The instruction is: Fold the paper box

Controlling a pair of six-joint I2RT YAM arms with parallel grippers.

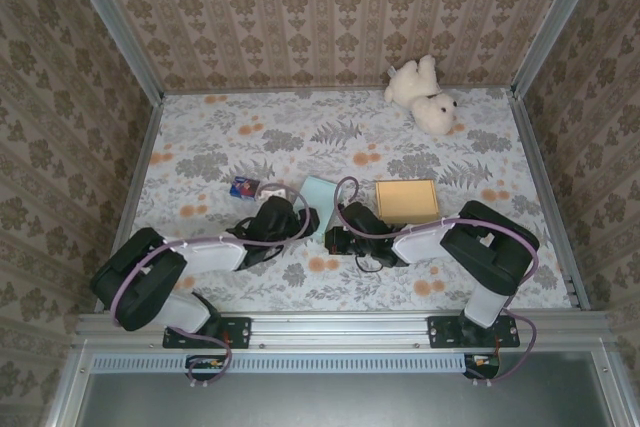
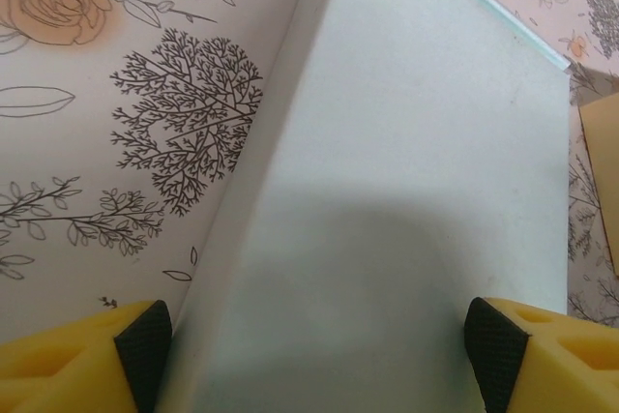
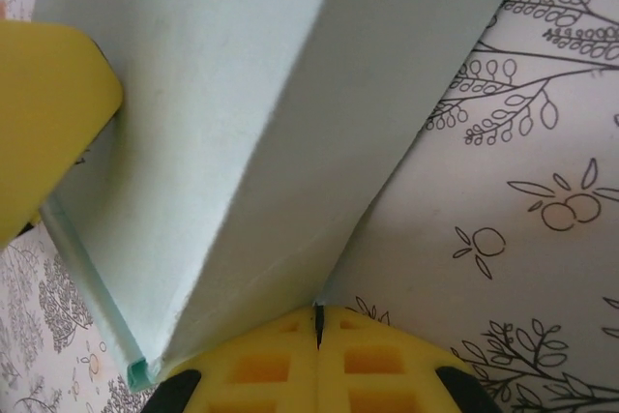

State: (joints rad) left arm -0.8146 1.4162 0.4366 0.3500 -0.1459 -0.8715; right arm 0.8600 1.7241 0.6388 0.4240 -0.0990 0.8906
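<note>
While paper box (image 1: pixel 318 193) is laid at centre of table (image 1: pixel 250 137), pale blue panel is seen tilted up along crease in wrist views. Left gripper (image 2: pixel 319 350) is placed at box's 7 o'clock, jaws spread wide over box, nothing clamped. Right gripper (image 3: pixel 317 336) is placed at 5 o'clock, jaws closed on panel's thin corner edge, tips just at foot of tilted panel. Tan card (image 1: pixel 406 200) is noted at 3 o'clock, just beside. Small blue packet (image 1: pixel 244 187) is noted at 9 o'clock, near. White plush bear (image 1: pixel 425 95) is noted at 1 o'clock, well apart.

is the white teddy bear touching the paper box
No, the teddy bear lies at the far right, well apart from the paper box.
</note>
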